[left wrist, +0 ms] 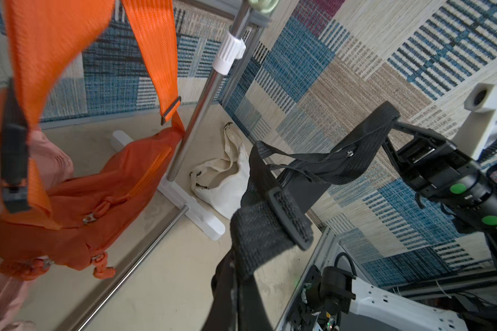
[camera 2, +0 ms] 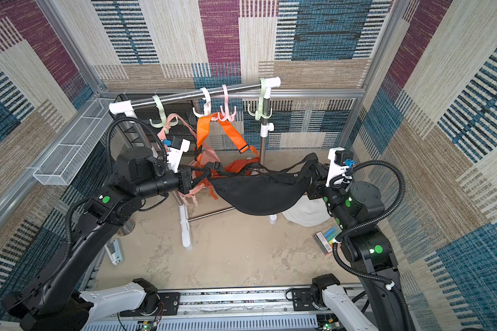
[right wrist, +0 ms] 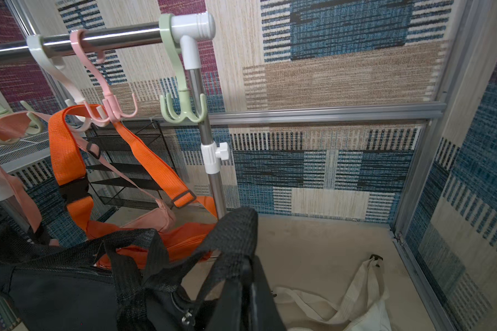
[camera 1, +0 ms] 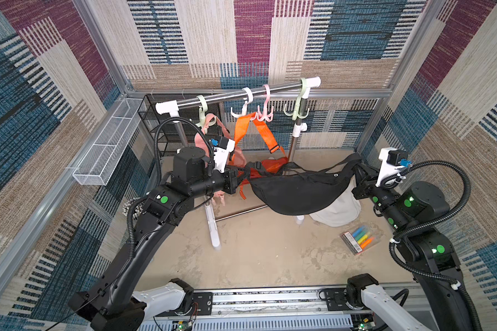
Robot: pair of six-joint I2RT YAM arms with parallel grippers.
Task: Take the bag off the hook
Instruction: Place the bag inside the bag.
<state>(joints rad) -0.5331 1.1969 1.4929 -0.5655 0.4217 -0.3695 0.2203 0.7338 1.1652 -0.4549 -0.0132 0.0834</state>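
Black bag [camera 1: 299, 192] is already free of every hook, slung in the air in front of the rack [camera 1: 227, 97] between both arms; left gripper [camera 1: 241, 176] and right gripper [camera 1: 360, 172] each pinch one strap end. Only setting it down seems left

The bag [camera 1: 296, 195] is matt black cloth with a rough webbing strap [left wrist: 258, 232], the rail [camera 1: 224, 97] glossy metal (hooks [right wrist: 183, 110] smooth plastic).
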